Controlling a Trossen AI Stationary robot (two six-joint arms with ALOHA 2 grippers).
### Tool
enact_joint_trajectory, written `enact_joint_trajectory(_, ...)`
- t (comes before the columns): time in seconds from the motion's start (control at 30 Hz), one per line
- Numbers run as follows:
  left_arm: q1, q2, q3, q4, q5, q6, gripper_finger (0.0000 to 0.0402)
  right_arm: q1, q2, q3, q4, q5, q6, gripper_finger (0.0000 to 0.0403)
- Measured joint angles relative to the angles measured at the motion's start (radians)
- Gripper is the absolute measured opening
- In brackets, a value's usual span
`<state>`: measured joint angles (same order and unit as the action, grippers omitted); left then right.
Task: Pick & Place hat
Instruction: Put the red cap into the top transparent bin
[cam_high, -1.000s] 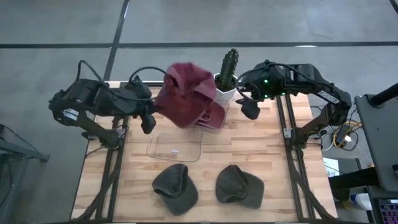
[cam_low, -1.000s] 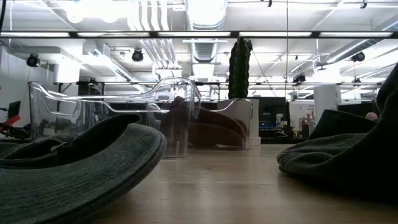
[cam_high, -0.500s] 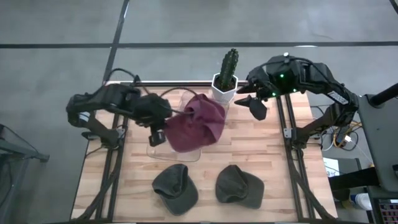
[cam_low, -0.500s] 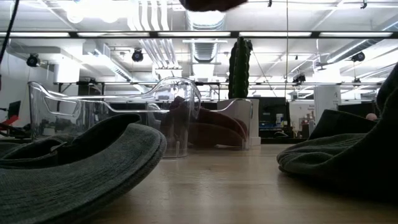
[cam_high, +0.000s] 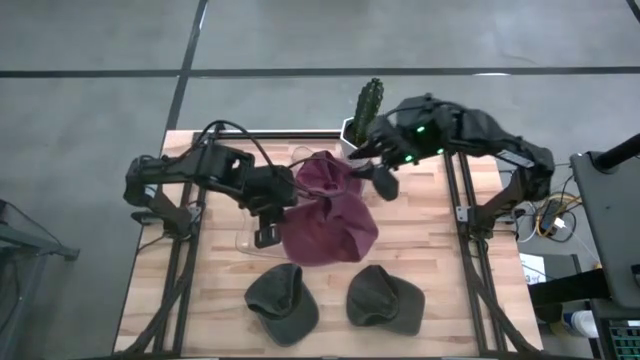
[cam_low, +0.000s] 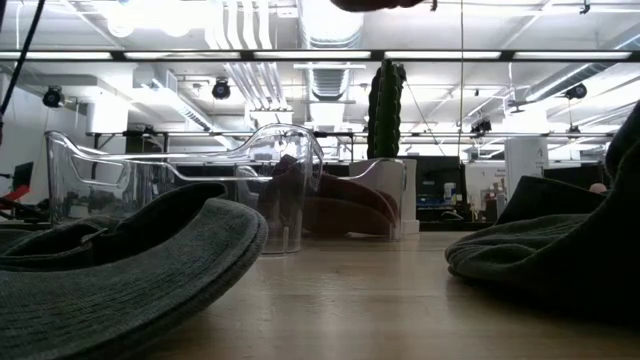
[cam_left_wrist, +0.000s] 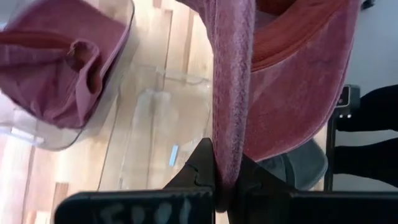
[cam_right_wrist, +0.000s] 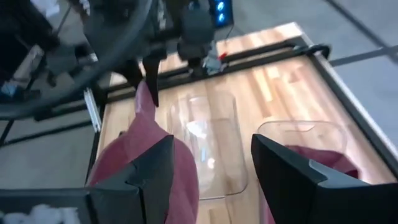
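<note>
Over the desk's middle: the maroon cap (cam_high: 325, 215) hangs in the air above the empty clear tray (cam_left_wrist: 155, 134), clear of the desk (cam_high: 430, 240).
Left tool: the left tool (cam_left_wrist: 225, 180) is clamped tight on a thin fold of the cap's fabric, apparently near the rim; the rest droops from that pinch.
Right tool: the right tool (cam_high: 383, 178) sits at about 1 o'clock of the cap, just beside its upper edge, fingers (cam_right_wrist: 149, 168) spread apart and holding nothing.
Handling: judged light and soft. The cloth sags and folds under its own weight, so it will swing and drape rather than keep a shape; only the brim looks likely to have stiffness.
Where to grip: a pinch on the brim or the seamed rim should hold best; a grip on loose crown cloth may slip or bunch.
Second tray: at 12 o'clock, another clear tray (cam_left_wrist: 106, 106) already holds a folded maroon cap (cam_left_wrist: 59, 68), beside the potted cactus (cam_high: 366, 112).
Other caps: two dark green caps (cam_high: 283, 303) (cam_high: 385, 298) lie at 6 o'clock on the desk.
Doubt: whether the cap's lowest fold touches the empty tray cannot be told from above.
</note>
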<state>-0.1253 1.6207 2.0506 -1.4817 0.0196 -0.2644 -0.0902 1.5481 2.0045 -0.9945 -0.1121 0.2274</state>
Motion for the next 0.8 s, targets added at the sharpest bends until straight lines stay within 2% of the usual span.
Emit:
enact_joint_trajectory(0.13,0.000,-0.007,0.000,0.006,0.022,0.001,0.0005,0.015,0.061,0.000,0.005,-0.007,-0.010,0.0205)
enact_joint_trajectory(0.33,0.000,-0.010,-0.006,-0.023,0.031,-0.003,0.0005,0.036,0.132,0.003,0.054,-0.078,-0.026,0.0205)
enact_joint_trajectory(0.47,0.000,-0.009,-0.008,-0.061,0.104,-0.011,0.0005,0.063,0.170,0.003,0.077,-0.080,-0.040,0.0205)
enact_joint_trajectory(0.67,0.000,-0.012,-0.028,-0.089,0.158,-0.026,0.0005,0.080,0.188,0.002,0.097,-0.078,-0.047,0.0205)
enact_joint_trajectory(0.8,0.000,-0.012,-0.029,-0.089,0.154,-0.031,0.0005,0.079,0.181,0.002,0.126,-0.065,-0.046,0.0205)
